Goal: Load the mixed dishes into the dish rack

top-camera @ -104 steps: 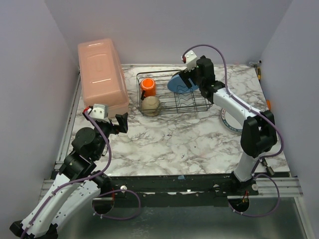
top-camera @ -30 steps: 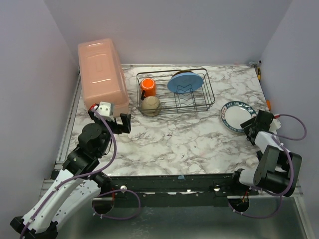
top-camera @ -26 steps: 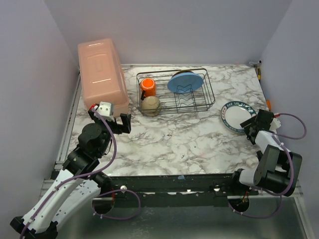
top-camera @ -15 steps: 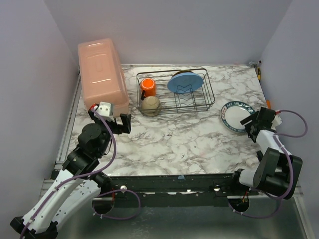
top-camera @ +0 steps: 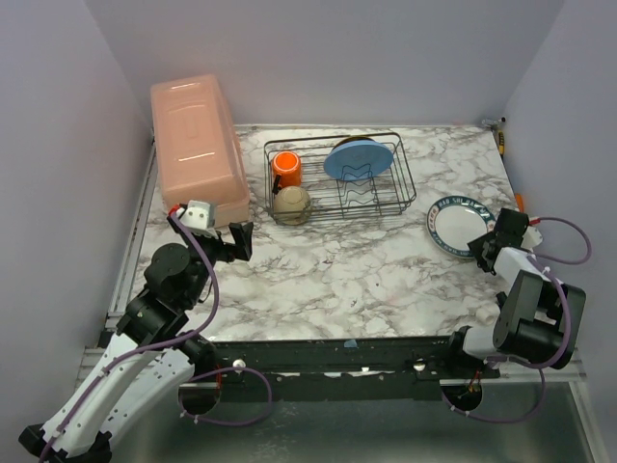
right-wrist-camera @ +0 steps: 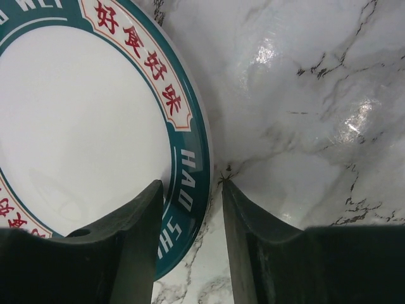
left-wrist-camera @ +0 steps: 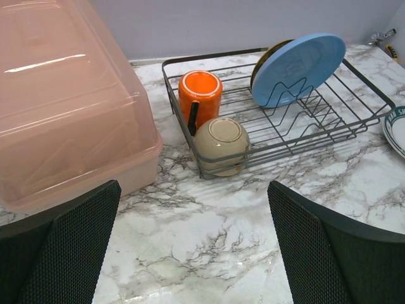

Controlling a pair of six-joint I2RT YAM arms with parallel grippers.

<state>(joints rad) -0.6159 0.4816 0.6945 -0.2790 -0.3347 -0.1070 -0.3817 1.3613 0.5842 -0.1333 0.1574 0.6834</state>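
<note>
Right tool (right-wrist-camera: 191, 190) now straddles white plate (right-wrist-camera: 82, 126) rim.

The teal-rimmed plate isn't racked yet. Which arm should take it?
Right. The right tool is closing astride the teal-rimmed plate rim; the left tool hovers across the table, near the pink box.

I see a glossy marbled table (right-wrist-camera: 304, 95) under the glazed plate (right-wrist-camera: 76, 126). The dish rack (left-wrist-camera: 304, 123) is thin black wire, the pink box (left-wrist-camera: 57, 107) translucent plastic.
</note>
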